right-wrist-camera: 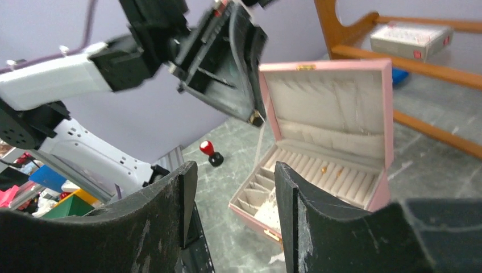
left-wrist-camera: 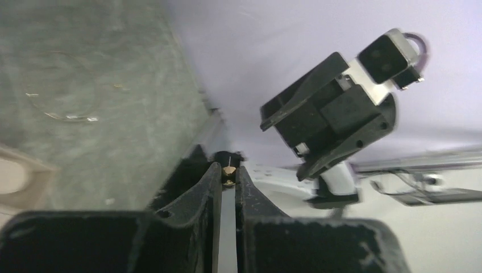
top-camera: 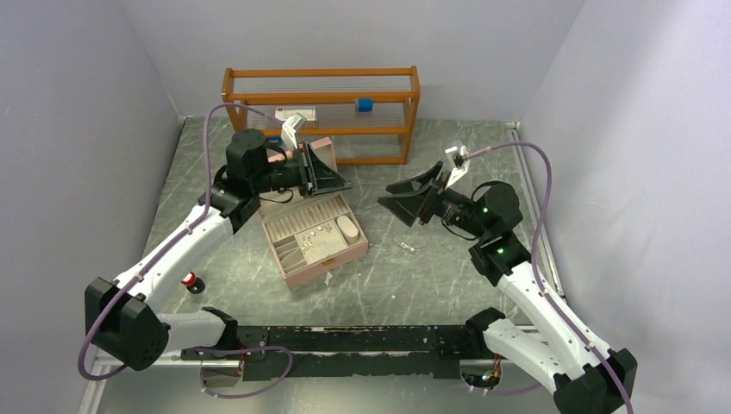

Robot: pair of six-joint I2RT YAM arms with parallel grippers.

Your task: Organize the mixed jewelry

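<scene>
Jewelry box (top-camera: 328,267), pink, stands open on the grey table (top-camera: 431,285), with its lid upright at the far side. Above the box, in front of the lid, the left gripper (left-wrist-camera: 228,173) is almost closed and pinches a small gold piece (left-wrist-camera: 229,169) at the very fingertips. From this piece a thin pale strand (right-wrist-camera: 260,145) hangs down toward the compartments of the box. Inside the box, small pieces (top-camera: 321,233) lie in the ring rows and the compartments.

To the right of the box, raised over the table, the right gripper (right-wrist-camera: 234,176) points toward the box with its fingers wide apart and nothing between them. Just right of the box, loose thin pieces (top-camera: 412,247) lie on the table. Behind the box stands a wooden rack (top-camera: 319,131). Left of the box, near, is a small red knob (top-camera: 190,280).
</scene>
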